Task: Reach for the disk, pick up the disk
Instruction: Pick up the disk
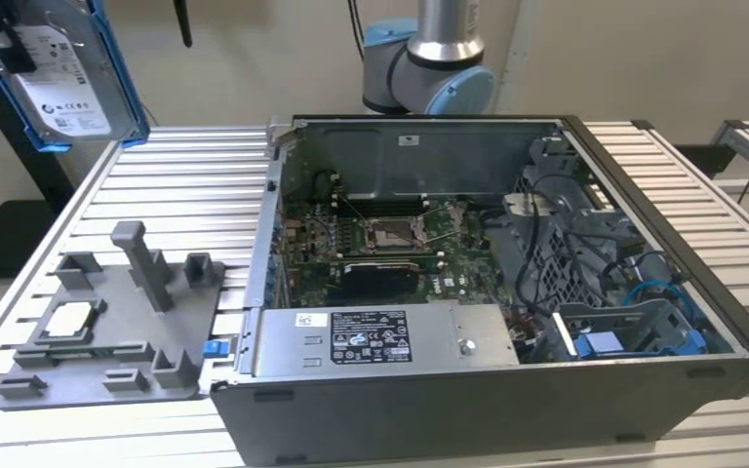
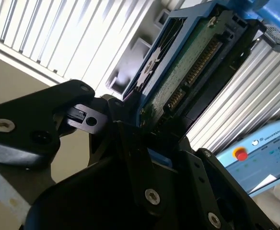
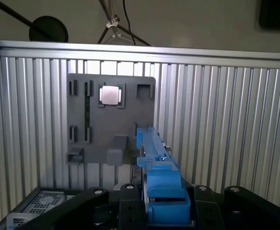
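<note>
Arm (image 1: 443, 24): bare silver tube into a grey joint housing (image 1: 401, 78) with a round light-blue cap (image 1: 463, 93). Gripper (image 2: 145, 117): matte black, chunky flat link plates (image 2: 39, 120) with rounded ends, silver socket-head screws (image 2: 152, 195) at pivots. Same black links and screws in first wrist view.

The exterior view overlooks the slatted table (image 1: 179, 175); both wrist views face it.
</note>
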Tool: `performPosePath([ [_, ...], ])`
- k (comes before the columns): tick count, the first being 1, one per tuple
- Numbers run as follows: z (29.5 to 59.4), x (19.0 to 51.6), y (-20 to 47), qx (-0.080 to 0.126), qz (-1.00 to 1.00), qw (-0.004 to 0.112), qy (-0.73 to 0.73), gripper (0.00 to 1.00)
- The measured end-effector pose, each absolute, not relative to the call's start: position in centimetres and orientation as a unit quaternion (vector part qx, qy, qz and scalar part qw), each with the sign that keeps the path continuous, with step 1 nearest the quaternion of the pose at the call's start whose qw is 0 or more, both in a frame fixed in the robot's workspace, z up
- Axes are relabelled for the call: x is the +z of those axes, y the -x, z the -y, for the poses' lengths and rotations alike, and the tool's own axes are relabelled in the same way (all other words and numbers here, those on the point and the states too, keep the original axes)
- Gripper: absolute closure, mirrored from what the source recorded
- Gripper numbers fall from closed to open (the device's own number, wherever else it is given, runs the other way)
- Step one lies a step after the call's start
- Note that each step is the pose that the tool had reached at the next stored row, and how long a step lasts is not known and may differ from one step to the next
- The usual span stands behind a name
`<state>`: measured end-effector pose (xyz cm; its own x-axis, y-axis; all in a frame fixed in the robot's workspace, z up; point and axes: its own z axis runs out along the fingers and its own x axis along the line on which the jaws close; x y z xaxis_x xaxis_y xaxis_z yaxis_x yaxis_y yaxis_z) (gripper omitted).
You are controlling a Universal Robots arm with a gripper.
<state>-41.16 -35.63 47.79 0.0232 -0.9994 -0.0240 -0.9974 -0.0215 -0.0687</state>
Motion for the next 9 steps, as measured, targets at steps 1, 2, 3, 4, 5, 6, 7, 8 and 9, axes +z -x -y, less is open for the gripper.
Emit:
performPosePath([
  [1, 35.6, 47.8, 41.0, -0.015, -0.699, 0.033, 0.715, 1.0],
  [2, 35.6, 47.8, 40.8, -0.015, -0.699, 0.033, 0.715, 1.0],
  [3, 35.6, 47.8, 40.6, -0.015, -0.699, 0.033, 0.715, 1.0],
  [4, 35.6, 47.8, 40.3, -0.015, -0.699, 0.033, 0.715, 1.0],
  [5, 35.6, 47.8, 40.1, -0.015, -0.699, 0.033, 0.715, 1.0],
  [6, 35.6, 47.8, 39.9, -0.015, -0.699, 0.033, 0.715, 1.0],
  [7, 35.6, 47.8, 39.7, -0.015, -0.699, 0.033, 0.715, 1.0],
  [8, 35.6, 47.8, 39.5, -0.015, -0.699, 0.033, 0.715, 1.0],
  [9, 35.6, 47.8, 39.3, -0.015, -0.699, 0.033, 0.715, 1.0],
])
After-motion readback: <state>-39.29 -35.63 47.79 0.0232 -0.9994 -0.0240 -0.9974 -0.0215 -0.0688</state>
